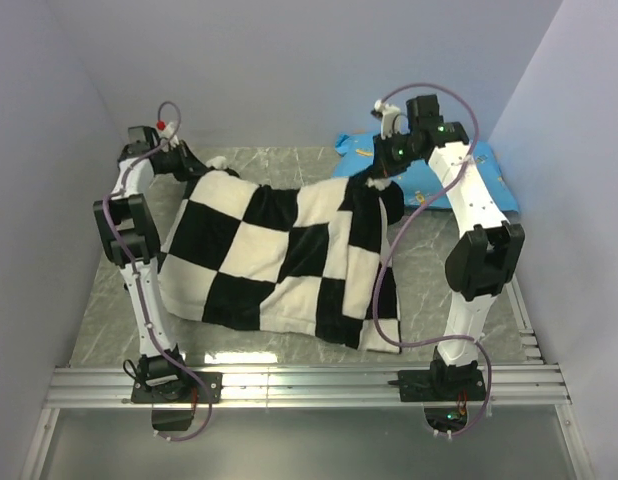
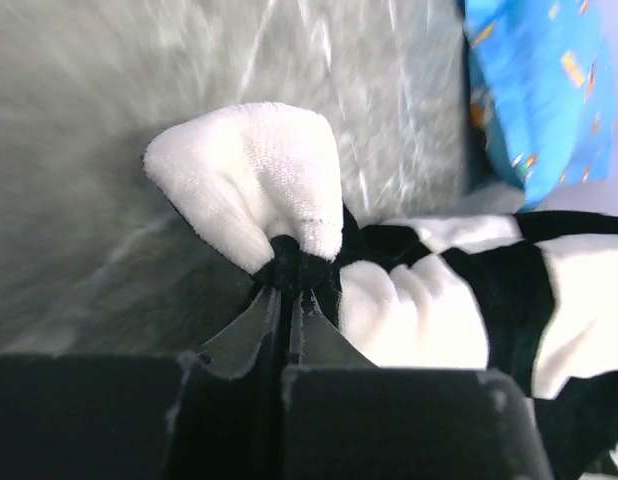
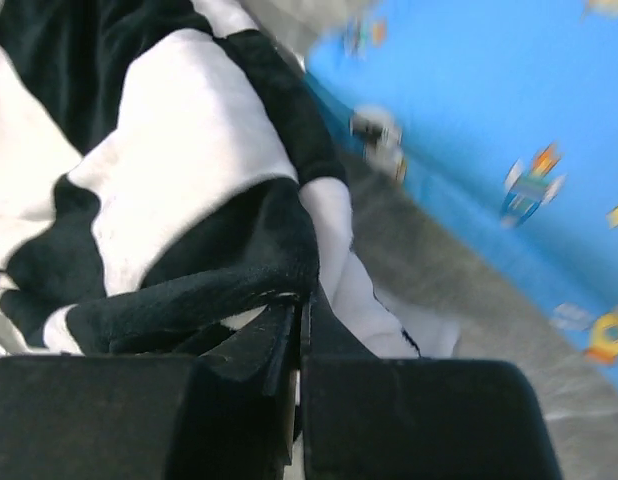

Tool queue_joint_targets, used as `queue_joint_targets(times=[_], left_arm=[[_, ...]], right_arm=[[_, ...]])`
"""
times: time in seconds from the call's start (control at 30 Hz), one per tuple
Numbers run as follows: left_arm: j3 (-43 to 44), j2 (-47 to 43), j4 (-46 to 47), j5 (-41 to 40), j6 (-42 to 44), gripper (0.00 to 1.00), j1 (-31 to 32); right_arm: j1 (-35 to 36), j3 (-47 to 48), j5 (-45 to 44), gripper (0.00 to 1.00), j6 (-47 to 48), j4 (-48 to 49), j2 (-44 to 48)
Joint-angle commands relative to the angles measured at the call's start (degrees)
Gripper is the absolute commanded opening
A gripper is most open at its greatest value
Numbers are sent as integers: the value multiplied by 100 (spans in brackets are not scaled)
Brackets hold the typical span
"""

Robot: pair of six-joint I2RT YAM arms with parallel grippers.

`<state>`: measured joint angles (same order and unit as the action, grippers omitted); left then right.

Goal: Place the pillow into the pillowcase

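Note:
The black and white checkerboard pillowcase hangs spread between both arms above the table. My left gripper is shut on its far left corner; in the left wrist view the fabric bunches at the closed fingertips. My right gripper is shut on the far right edge; in the right wrist view a black fold of the pillowcase sits pinched at the fingertips. The cream pillow is hidden or out of view.
A blue cartoon-print pillow lies at the back right, behind the right arm; it also shows in the left wrist view and the right wrist view. Grey marbled table, walls on three sides, metal rail at the near edge.

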<state>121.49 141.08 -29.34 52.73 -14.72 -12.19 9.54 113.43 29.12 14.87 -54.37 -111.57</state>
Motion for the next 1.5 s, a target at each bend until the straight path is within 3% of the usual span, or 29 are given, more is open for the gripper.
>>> queue_joint_targets(times=[0.0, 0.07, 0.17, 0.27, 0.33, 0.47, 0.5, 0.53, 0.57, 0.6, 0.63, 0.67, 0.7, 0.8, 0.83, 1.0, 1.13, 1.23, 1.33, 1.47], left_arm=[[1105, -1161, 517, -131, -268, 0, -460], [1613, -1397, 753, -516, -355, 0, -574], [1264, -2466, 1754, -755, -618, 0, -951], [544, -3128, 2719, -538, -612, 0, -1293], [-182, -3761, 2803, -247, -288, 0, -1426], [-1634, -5033, 1163, 509, 2372, 0, -1786], [-2012, -5255, 19, 676, 2986, 2, -1857], [-2624, -5483, -628, 642, 3758, 5, -1910], [-2953, -5912, -1165, 468, 5062, 9, -1989], [-3304, -6134, -1797, 5, 5363, 22, -2050], [-3925, -6345, -2047, -139, 5618, 32, -2121], [-4184, -6521, -2223, -236, 6029, 42, -2391], [-4552, -6845, -2268, -280, 5999, 60, -2576], [-4443, -6997, -3206, -18, 6752, 75, -3158], [-4319, -6971, -3757, -17, 7059, 90, -3202], [-3336, -6445, -4667, 9, 6983, 96, -3255], [-3088, -6057, -4441, -508, 6029, 98, -2984], [-3096, -5942, -4370, -974, 5780, 99, -2825], [-3447, -6100, -3634, -1886, 5025, 99, -2281], [-4027, -6337, -2596, -2986, 4181, 99, -887]], right_arm=[[-75, 1732, -74, 0, -239, 656, 118], [-154, 2234, -310, 0, -493, 970, 91], [-242, 2702, -565, 0, -758, 1943, 511], [-242, 2212, -636, 0, -723, 2596, 1082], [-198, 1177, -312, 0, -330, 3098, 1820], [275, -1071, -21, 0, 1041, 2748, 3050], [416, -2295, -30, 1, 1331, 2582, 3706], [765, -2916, -38, 22, 2073, 2441, 4078], [995, -3488, -265, 37, 2499, 2266, 4795], [1206, -4486, -467, 53, 2851, 2012, 5168], [1608, -4922, -608, 85, 3333, 1940, 5546], [1752, -5301, -819, 96, 3512, 1887, 5906], [1892, -5827, -916, 96, 3635, 1782, 6501], [2069, -6060, -961, 97, 3838, 1255, 7131], [2069, -6078, -987, 98, 3839, 1158, 7210], [2061, -6052, -1373, 99, 3402, 1533, 7326], [2043, -5613, -1410, 99, 2505, 1736, 6475], [1947, -5253, -1322, 99, 1696, 1833, 5904], [1622, -4735, -981, 100, 712, 1799, 5193], [666, -3910, -261, 100, -360, 1746, 4128]])
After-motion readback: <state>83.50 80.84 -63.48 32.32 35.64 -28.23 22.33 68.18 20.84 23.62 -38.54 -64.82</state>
